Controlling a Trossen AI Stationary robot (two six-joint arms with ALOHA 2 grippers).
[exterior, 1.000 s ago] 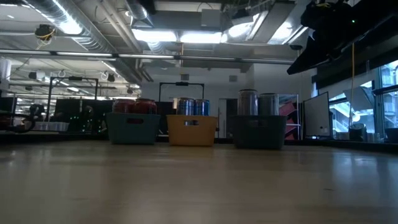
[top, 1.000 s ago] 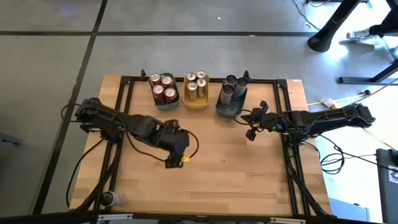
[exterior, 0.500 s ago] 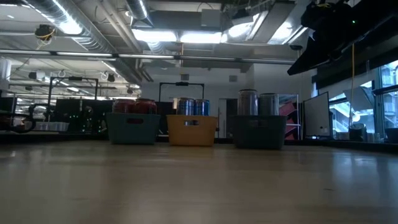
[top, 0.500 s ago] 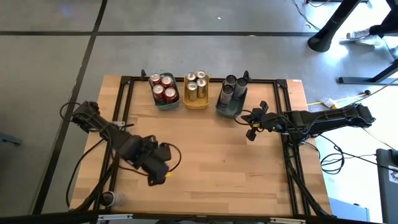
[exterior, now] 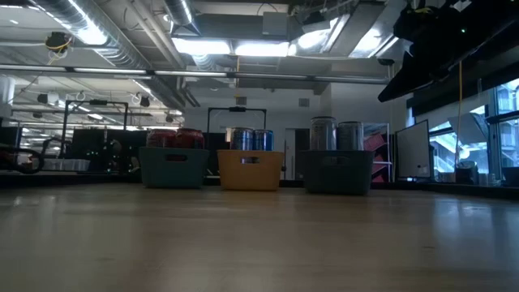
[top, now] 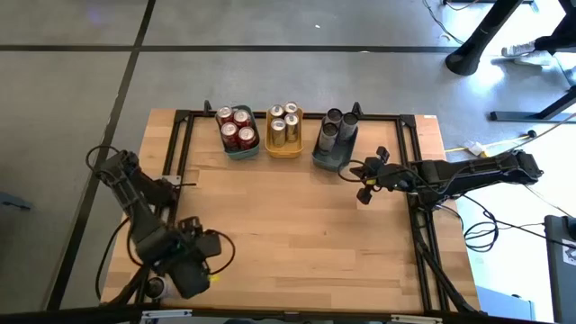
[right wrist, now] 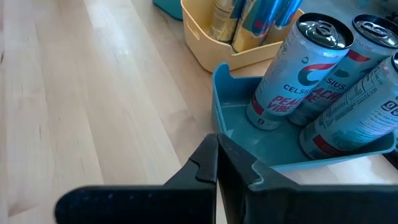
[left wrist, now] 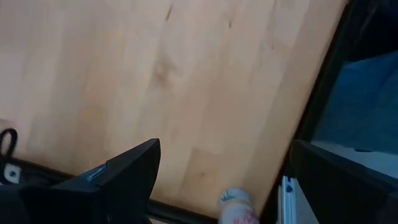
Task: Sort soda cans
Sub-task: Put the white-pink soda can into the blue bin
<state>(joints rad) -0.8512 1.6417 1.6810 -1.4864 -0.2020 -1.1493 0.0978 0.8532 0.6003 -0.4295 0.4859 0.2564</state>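
Teal tray [top: 236,149], yellow tray [top: 285,148], grey-blue tray [top: 329,157] side by side.

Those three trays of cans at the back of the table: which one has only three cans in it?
The grey-blue tray on the right end, beside the right gripper. It holds three silver cans; the teal tray and yellow tray each hold four.

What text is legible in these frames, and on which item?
"CELSIUS": on the front silver can in the grey-blue tray, right wrist view.
"PEACH VIBE": red letters lower on that same can.
"SIUS": part of the same brand on the can behind it.
Small print on the tilted can: too small to read.
Red marks on the can in the left wrist view: too blurred to read.
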